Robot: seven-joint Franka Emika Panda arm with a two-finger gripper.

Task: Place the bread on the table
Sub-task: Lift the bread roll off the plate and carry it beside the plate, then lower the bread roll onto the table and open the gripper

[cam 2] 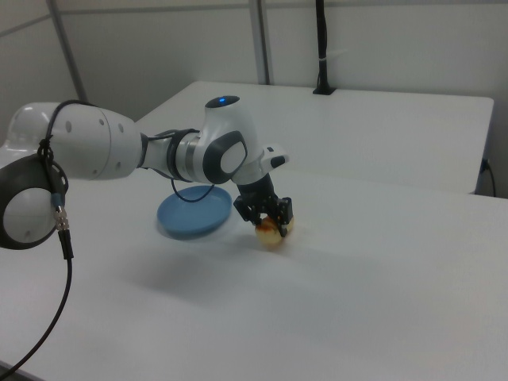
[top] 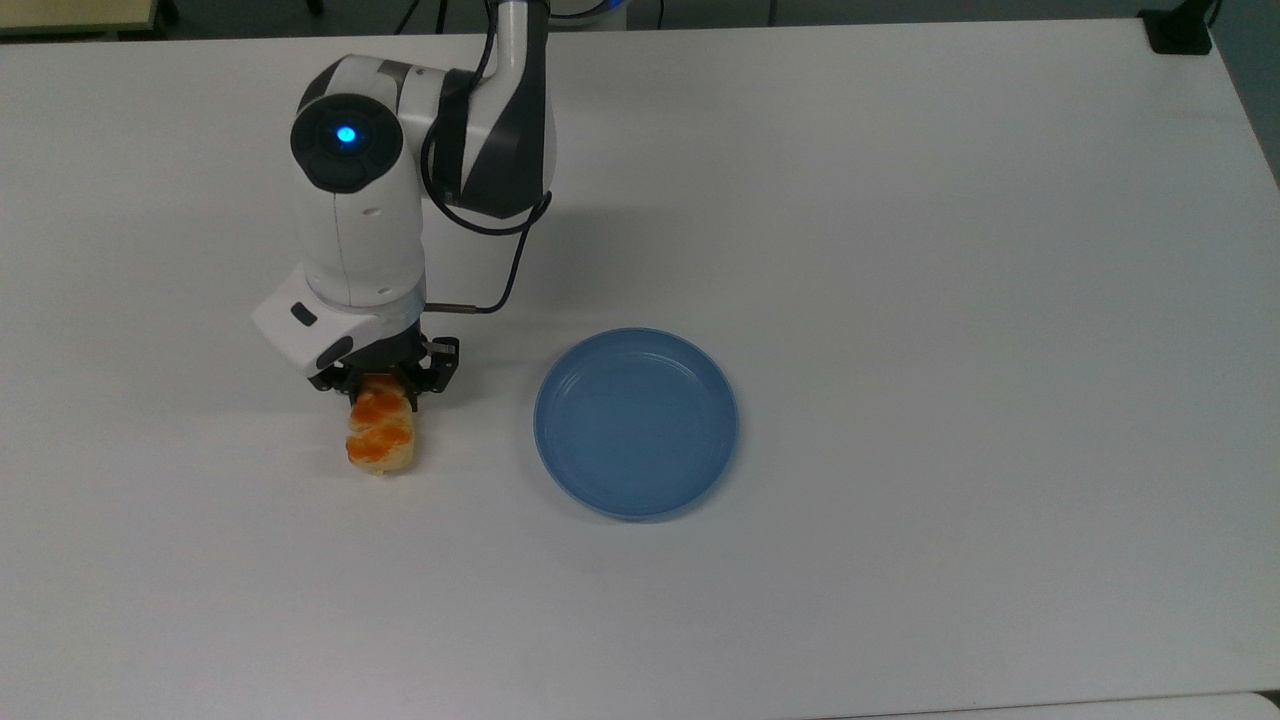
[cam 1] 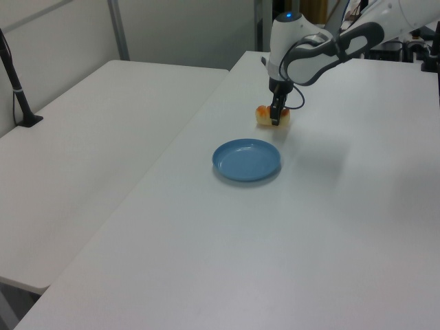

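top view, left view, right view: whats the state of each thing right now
bread: off the plate, down at the table surface, being let go, fingers still around it
gripper: opening around the bread, low over the table
blue plate: empty, flat on the table
table: bears the plate
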